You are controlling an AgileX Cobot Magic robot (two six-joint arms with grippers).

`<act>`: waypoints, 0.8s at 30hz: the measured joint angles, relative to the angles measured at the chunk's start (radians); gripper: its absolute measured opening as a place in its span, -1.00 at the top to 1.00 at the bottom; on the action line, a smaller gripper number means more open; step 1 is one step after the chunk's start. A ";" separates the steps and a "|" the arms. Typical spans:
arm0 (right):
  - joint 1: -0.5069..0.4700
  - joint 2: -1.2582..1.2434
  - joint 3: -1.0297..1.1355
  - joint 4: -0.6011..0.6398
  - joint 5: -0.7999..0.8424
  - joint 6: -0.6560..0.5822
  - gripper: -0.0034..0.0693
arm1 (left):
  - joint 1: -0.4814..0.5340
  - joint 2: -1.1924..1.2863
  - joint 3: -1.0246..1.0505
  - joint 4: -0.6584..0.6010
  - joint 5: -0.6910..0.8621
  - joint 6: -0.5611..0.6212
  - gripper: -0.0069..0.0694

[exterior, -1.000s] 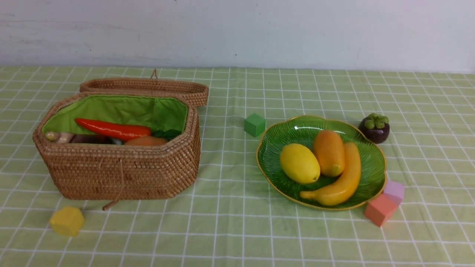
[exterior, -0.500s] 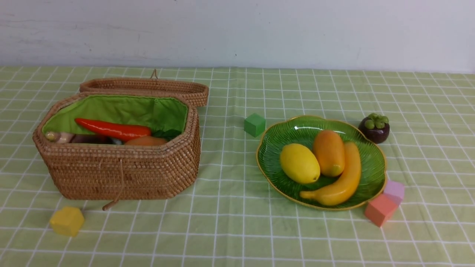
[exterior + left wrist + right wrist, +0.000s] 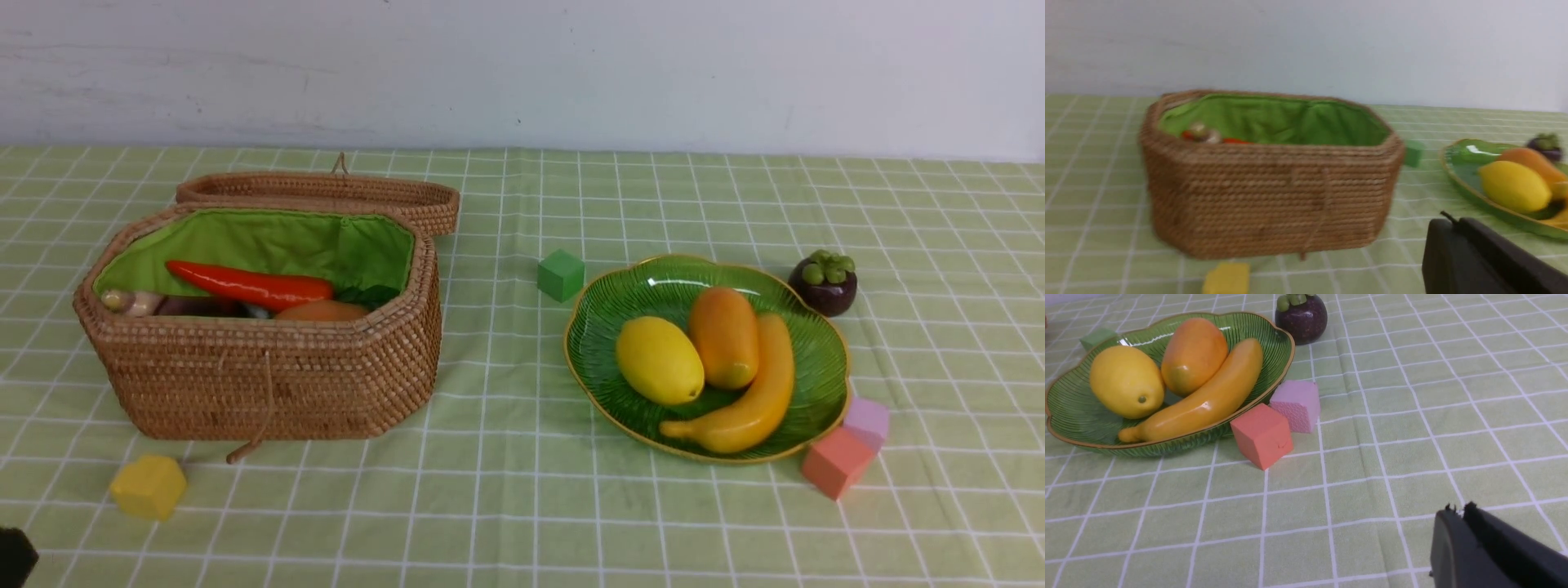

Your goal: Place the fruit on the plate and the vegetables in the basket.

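The lemon [image 3: 659,360], the mango [image 3: 723,336] and the banana [image 3: 749,398] lie on the green plate [image 3: 604,327] at the right. The open wicker basket [image 3: 269,371] at the left holds the red pepper [image 3: 249,284], a brownish-orange potato [image 3: 322,311] and a dark eggplant [image 3: 196,306]; the green gourd is hidden. My left gripper [image 3: 1451,222] is shut and empty, high in front of the basket; its tip shows at the front view's lower left corner [image 3: 12,555]. My right gripper [image 3: 1457,510] is shut and empty over the cloth, near the plate [image 3: 1069,404].
A toy mangosteen [image 3: 824,282] stands behind the plate. A green block [image 3: 561,274] lies between basket and plate, a yellow block [image 3: 148,487] in front of the basket, a coral block [image 3: 834,461] and a pink block [image 3: 868,419] by the plate's front right rim. The basket's lid [image 3: 326,196] lies behind it.
A dark tip of my left gripper has come into the front view's lower left corner. The fruit, vegetables and blocks have not moved.
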 joint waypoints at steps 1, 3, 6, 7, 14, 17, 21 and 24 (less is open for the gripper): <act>0.000 0.000 0.000 0.000 0.000 0.000 0.79 | 0.045 0.000 0.043 -0.004 -0.006 -0.002 0.85; 0.000 0.000 0.000 0.000 0.000 0.000 0.79 | 0.090 0.000 0.080 -0.016 0.011 -0.004 0.85; 0.000 0.000 0.000 -0.001 0.000 0.000 0.78 | 0.138 0.000 0.105 -0.034 0.147 -0.006 0.85; 0.000 0.000 0.000 -0.001 0.000 0.000 0.78 | 0.143 0.000 0.107 -0.036 0.173 -0.004 0.85; 0.000 0.000 0.000 -0.001 0.000 0.000 0.76 | 0.145 0.000 0.107 -0.063 0.161 -0.062 0.85; 0.000 0.000 0.000 -0.001 0.000 0.000 0.74 | 0.145 0.000 0.107 -0.067 0.159 -0.081 0.85; 0.000 0.000 0.000 0.000 0.000 0.000 0.73 | 0.145 0.000 0.107 -0.069 0.159 -0.084 0.85; 0.000 0.000 0.000 0.000 0.000 0.000 0.72 | 0.146 0.000 0.107 -0.069 0.159 -0.084 0.85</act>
